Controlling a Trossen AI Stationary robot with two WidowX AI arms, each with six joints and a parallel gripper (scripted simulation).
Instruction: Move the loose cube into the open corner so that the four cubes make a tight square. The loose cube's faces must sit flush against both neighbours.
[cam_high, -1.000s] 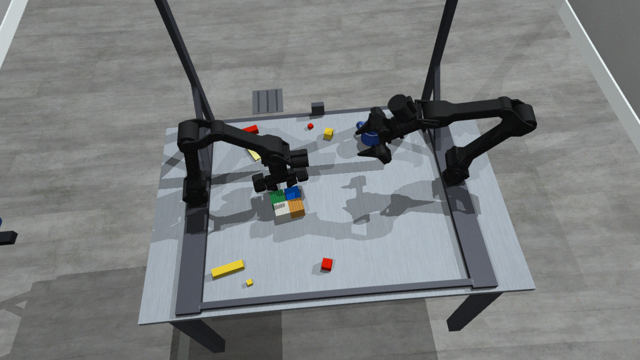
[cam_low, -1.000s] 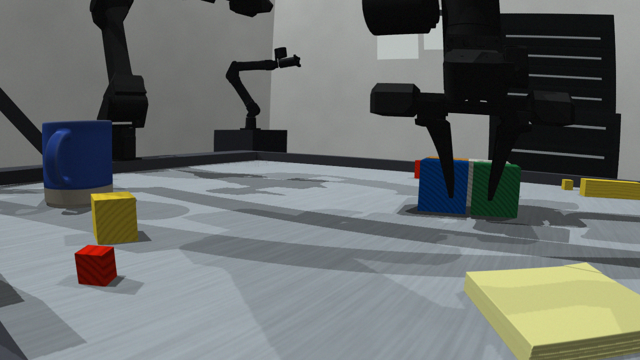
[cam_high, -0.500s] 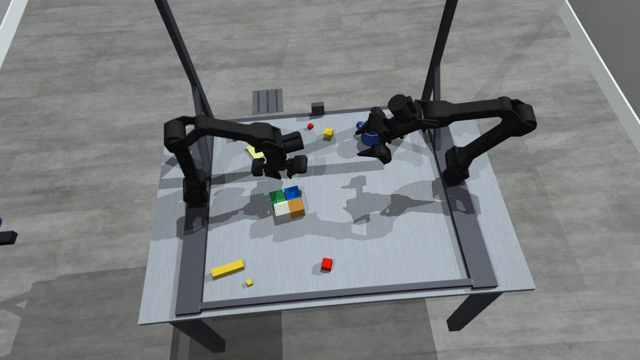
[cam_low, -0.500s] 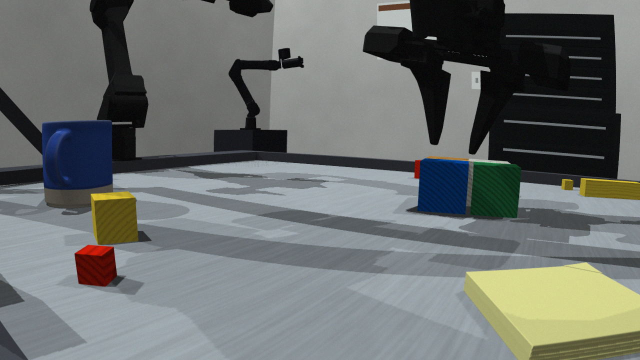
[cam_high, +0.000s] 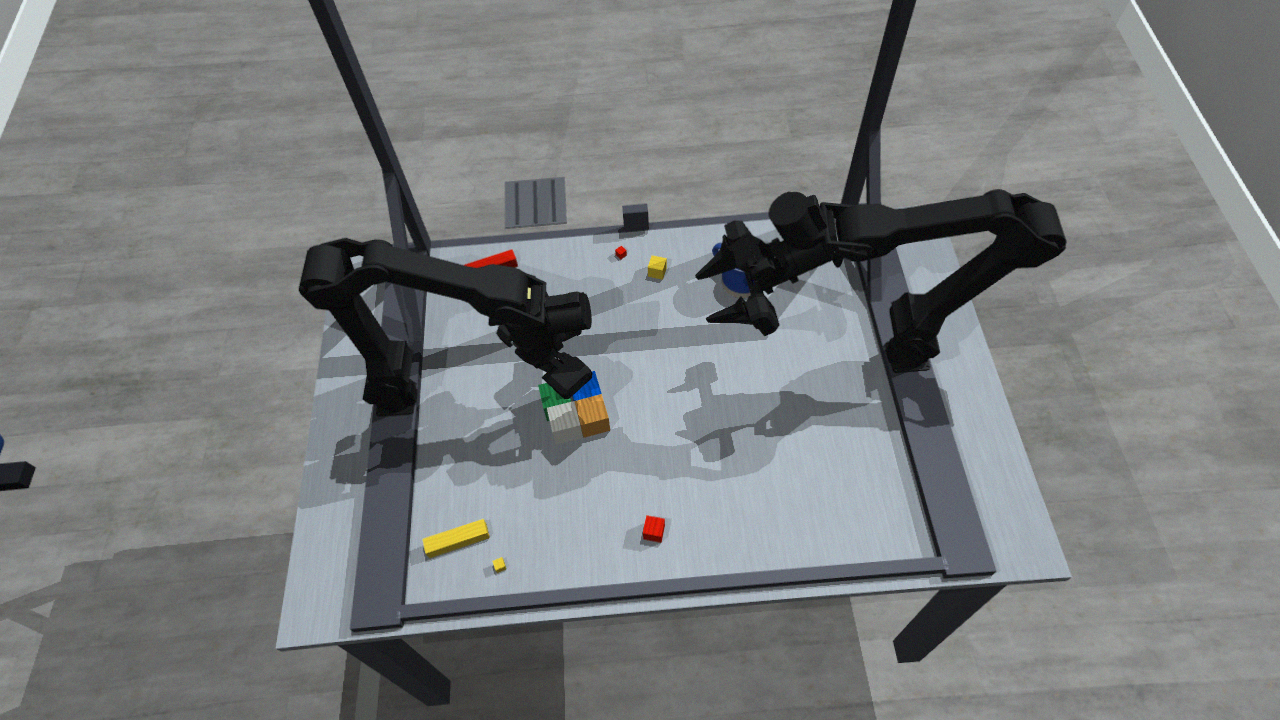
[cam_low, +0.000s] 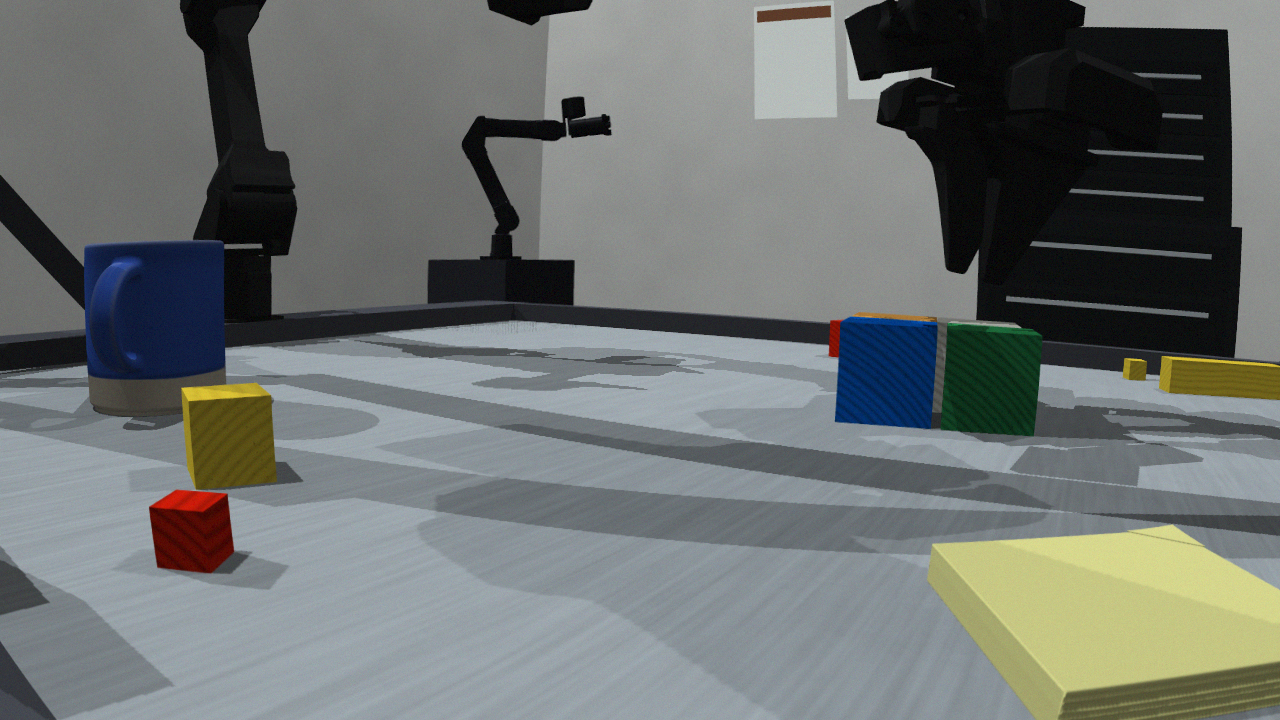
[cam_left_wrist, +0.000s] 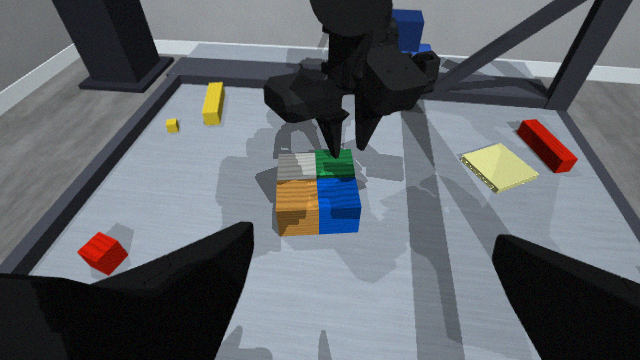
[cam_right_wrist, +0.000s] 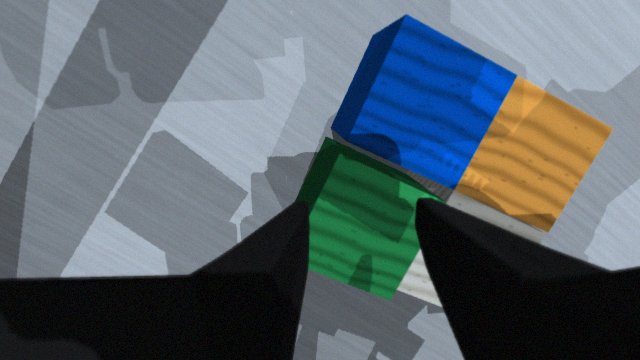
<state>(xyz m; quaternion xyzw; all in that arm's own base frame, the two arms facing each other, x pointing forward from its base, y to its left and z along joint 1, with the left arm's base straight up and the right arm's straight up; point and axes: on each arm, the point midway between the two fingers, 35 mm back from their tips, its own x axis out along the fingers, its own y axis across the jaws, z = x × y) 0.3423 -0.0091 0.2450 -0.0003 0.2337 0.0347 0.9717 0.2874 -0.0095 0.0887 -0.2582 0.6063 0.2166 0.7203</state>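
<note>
Green cube (cam_high: 551, 394) (cam_low: 990, 380) (cam_left_wrist: 344, 170) (cam_right_wrist: 360, 220) flat, sides roughly parallel to blue cube (cam_high: 588, 387) (cam_low: 884, 373) (cam_left_wrist: 339, 200) (cam_right_wrist: 430, 100).

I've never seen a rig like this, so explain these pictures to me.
This is a robot with two black arms, each ending in a two-fingered gripper. The top picture looks down on the table; the exterior one looks across it, low down. Each wrist picture comes from a camera on that arm.

A green cube, blue cube, orange cube and white cube form a two-by-two block; a narrow gap shows between green and blue. Around them lie a blue mug, yellow pad, yellow bar and other blocks.

Nothing is held: the right gripper hovers partly open above the cubes, and the left gripper is wide open.
</note>
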